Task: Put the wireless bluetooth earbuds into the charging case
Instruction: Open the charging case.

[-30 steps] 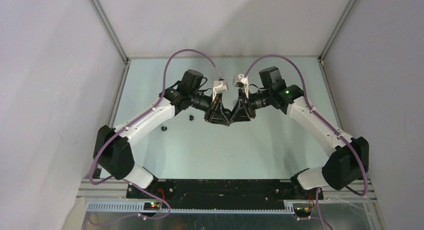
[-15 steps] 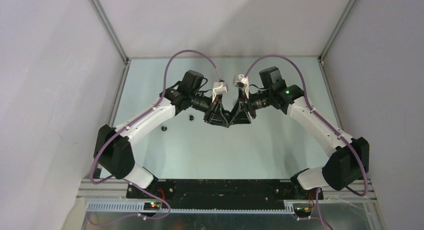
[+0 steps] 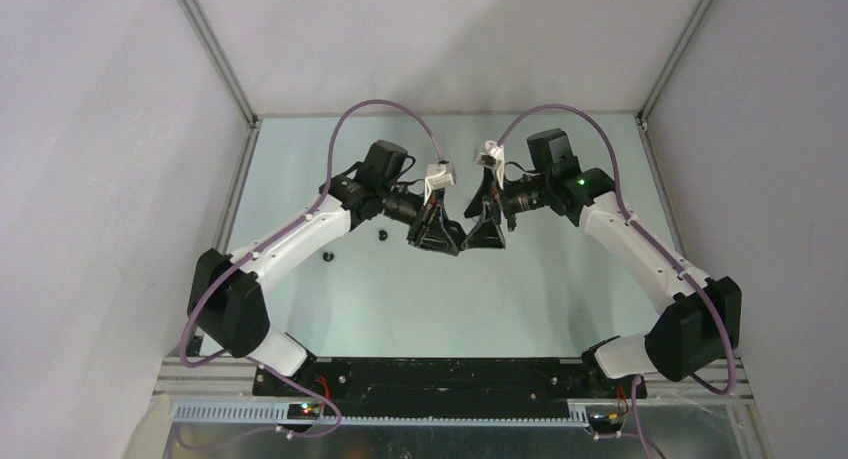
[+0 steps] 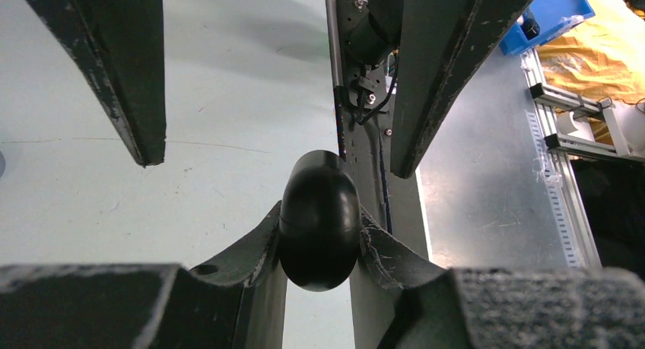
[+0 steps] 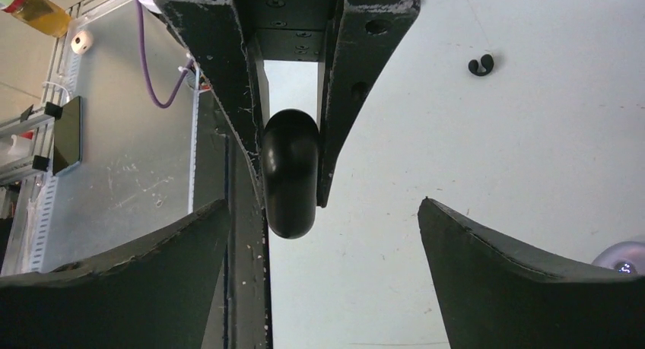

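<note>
Grey walls enclose a pale green table on three sides

Soft, even light washed the pale counter, with faint shadows. Wrist views looked sharp, though the nearest edges seemed slightly blurred.
</note>
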